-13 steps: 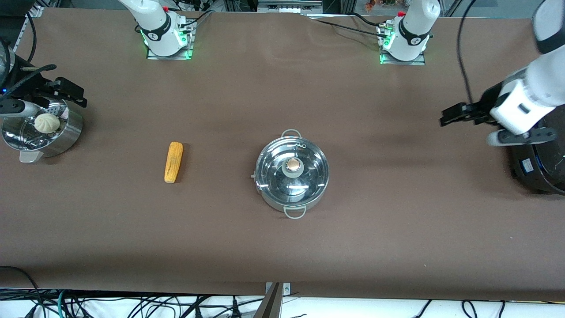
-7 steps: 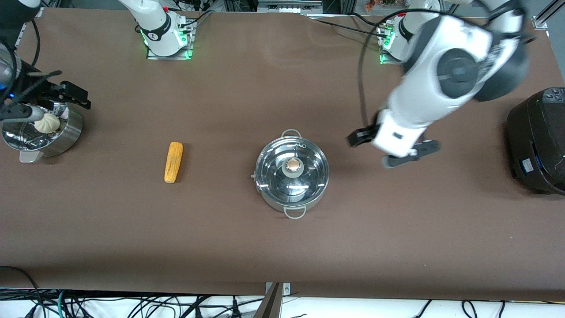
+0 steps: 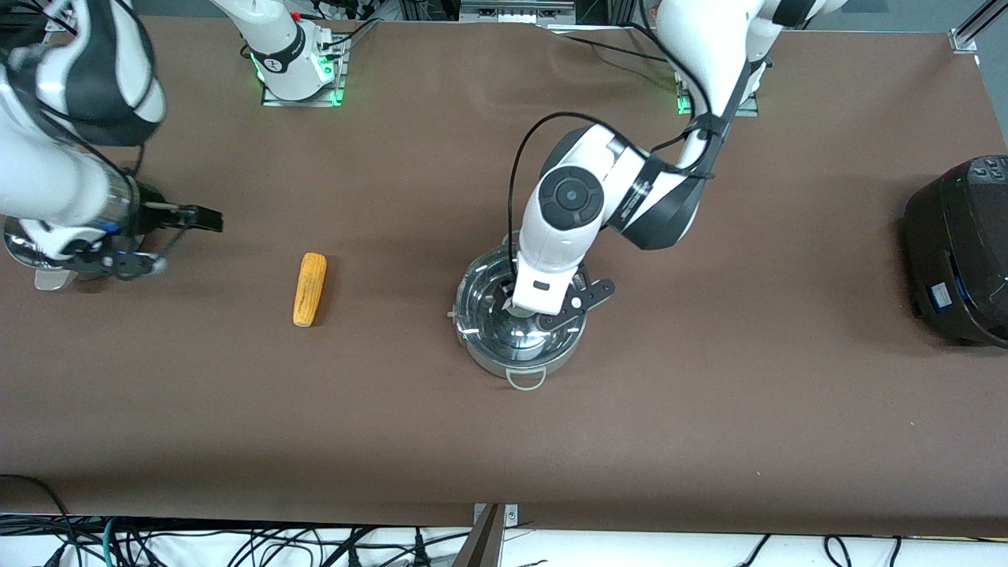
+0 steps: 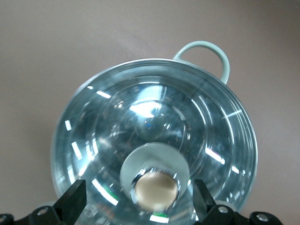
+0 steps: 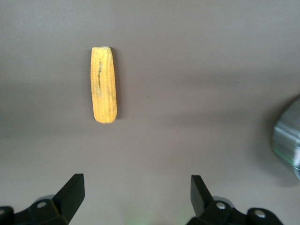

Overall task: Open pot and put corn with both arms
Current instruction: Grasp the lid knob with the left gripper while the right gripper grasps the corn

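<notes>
The steel pot [image 3: 496, 358] stands mid-table with its lid [image 3: 484, 303] on. My left gripper [image 3: 520, 305] hangs right over the lid. In the left wrist view it [image 4: 138, 192] is open, with a finger on each side of the lid's tan knob [image 4: 156, 190] and not touching it. The corn [image 3: 310, 289] lies flat on the table toward the right arm's end. My right gripper [image 3: 201, 216] is open and empty over the table between the steamer basket and the corn. In the right wrist view the gripper [image 5: 137, 190] is short of the corn [image 5: 103, 85].
A steel steamer basket [image 3: 49, 277] sits at the right arm's end, mostly hidden by that arm. A black round cooker [image 3: 961, 252] stands at the left arm's end. The pot's grey loop handle [image 3: 525, 379] points toward the front camera.
My left arm swung from the cooker to over the pot's lid, bringing its open fingers around the knob. My right gripper moved off the steamer basket toward the corn.
</notes>
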